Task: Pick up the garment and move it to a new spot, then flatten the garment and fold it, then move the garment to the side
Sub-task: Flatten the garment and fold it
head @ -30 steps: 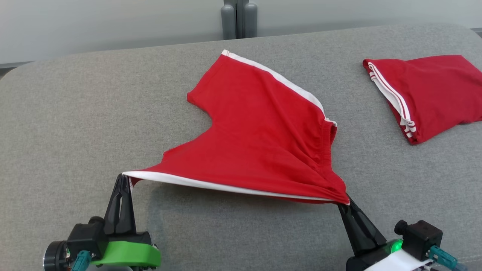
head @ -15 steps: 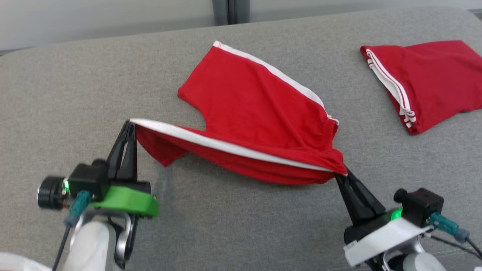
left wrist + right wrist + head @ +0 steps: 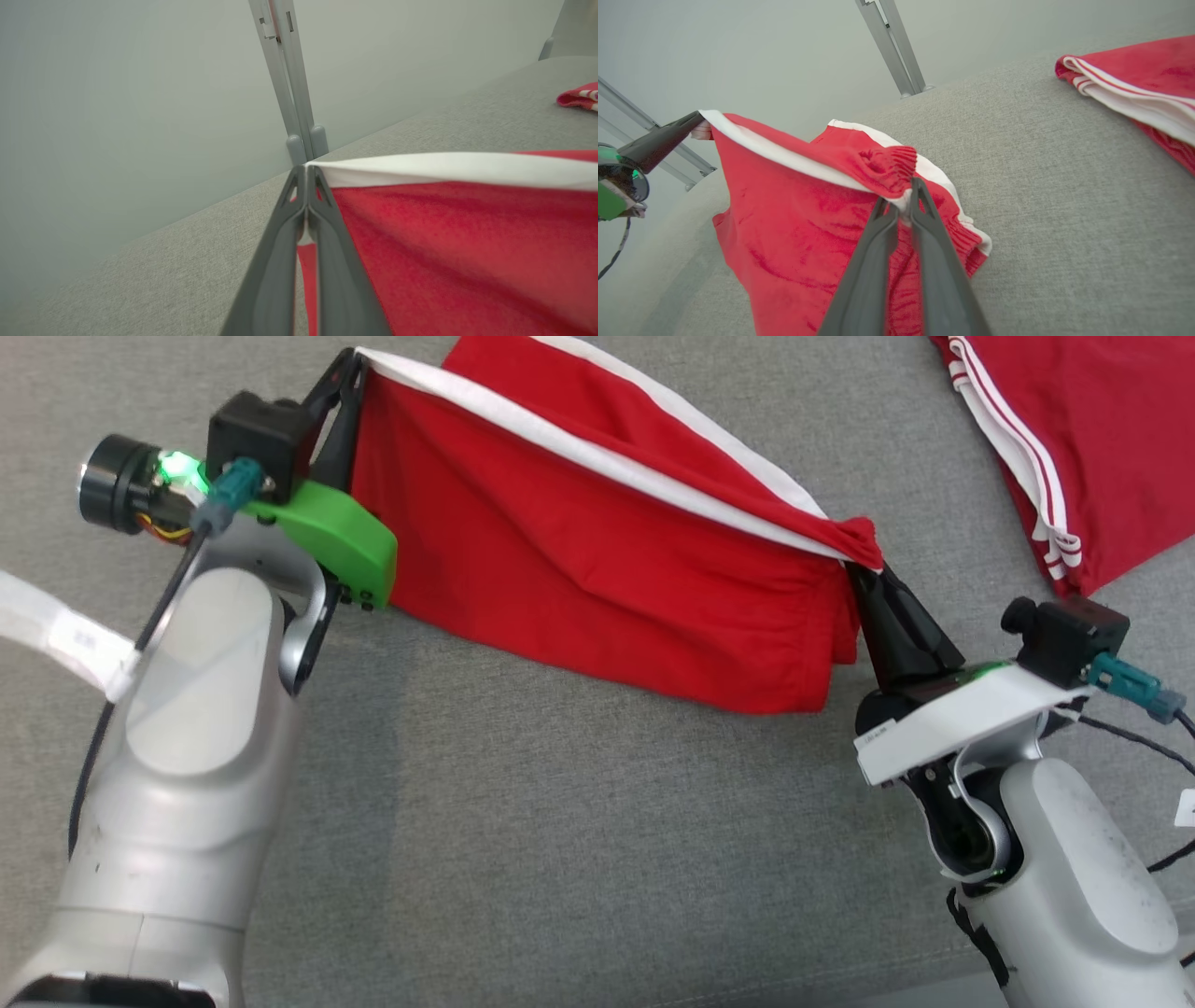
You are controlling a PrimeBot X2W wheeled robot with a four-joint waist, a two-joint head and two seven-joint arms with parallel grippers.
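Handling, seemingly, as soft, light, limp cloth: red garment, upper centre of frame, is hanging over the table; your left fingers and right fingers are pinching closed on its white-banded edge.

garment top cropped, second garment cropped

There are two red garments: a lifted garment at upper centre and a folded garment at upper right. Two grippers: left gripper, right gripper. One grey table top.
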